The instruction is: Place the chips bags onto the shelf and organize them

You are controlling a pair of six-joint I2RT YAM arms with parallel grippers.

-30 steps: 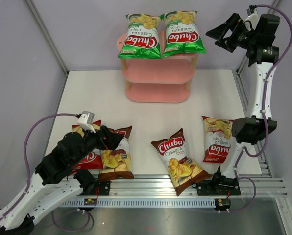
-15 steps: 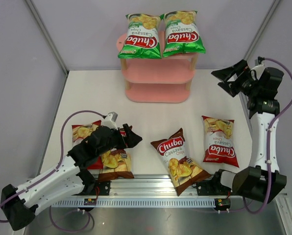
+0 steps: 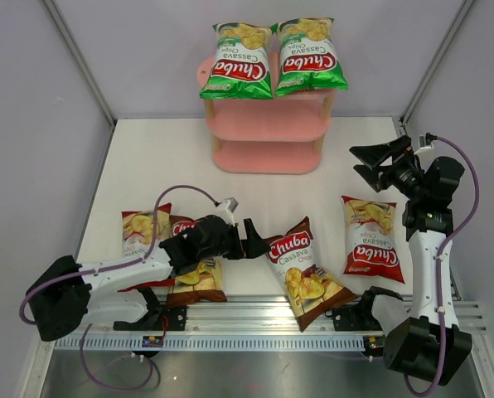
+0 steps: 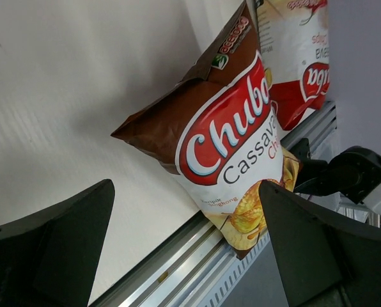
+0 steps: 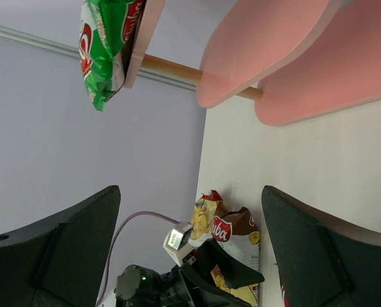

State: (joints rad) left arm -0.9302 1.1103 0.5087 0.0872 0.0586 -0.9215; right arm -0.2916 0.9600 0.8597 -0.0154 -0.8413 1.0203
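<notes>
Up on the top board of the pink shelf (image 3: 268, 133) we note the left green bag (image 3: 239, 62) and right green bag (image 3: 311, 56) side by side, "Chuba" logos upside down to the overhead camera. Down on the bench (image 3: 164, 157), the middle brown bag (image 3: 303, 274) reads "Chuba Cassava Chips". Left tool (image 3: 251, 240), fingers spread, sits just beside it. Right tool (image 3: 356, 162), fingers apart, hangs between shelf and right red bag (image 3: 370, 236).

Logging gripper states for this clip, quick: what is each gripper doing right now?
Left gripper: open, empty, facing the middle brown Chuba chips bag.
Right gripper: open, empty, pointing towards the pink shelf.
</notes>
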